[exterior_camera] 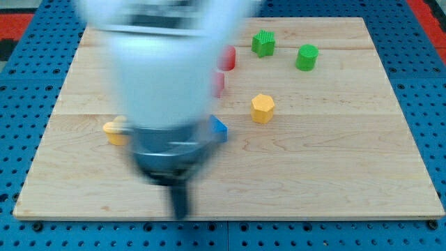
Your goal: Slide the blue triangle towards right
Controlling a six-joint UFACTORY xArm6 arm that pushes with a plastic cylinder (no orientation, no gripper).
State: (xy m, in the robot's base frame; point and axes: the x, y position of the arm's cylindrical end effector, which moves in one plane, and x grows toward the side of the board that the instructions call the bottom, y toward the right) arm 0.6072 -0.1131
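Motion blur smeared the arm (164, 77) across the view's left half of the wooden board (334, 160), hiding much of what lay under it. The dark rod ended at my tip (180, 213), which sat near the board's bottom edge, below and to the view's left of the blue triangle (219, 129). It was a bare rod with nothing to spread or pinch, and it stood apart from the triangle.

Only a corner of the blue triangle showed, poking out from the arm's right side just left of the board's middle. Relative to that triangle, the yellow hexagonal block (263, 108) stood to the view's right and a little above, apart from it. Two red blocks (228, 58) lay above it, half covered by the arm, their shapes unclear. Farther up and right were a green star-like block (263, 43) and a green cylinder (306, 57). Left of the triangle, beyond the arm, part of another yellow block (113, 131) showed.
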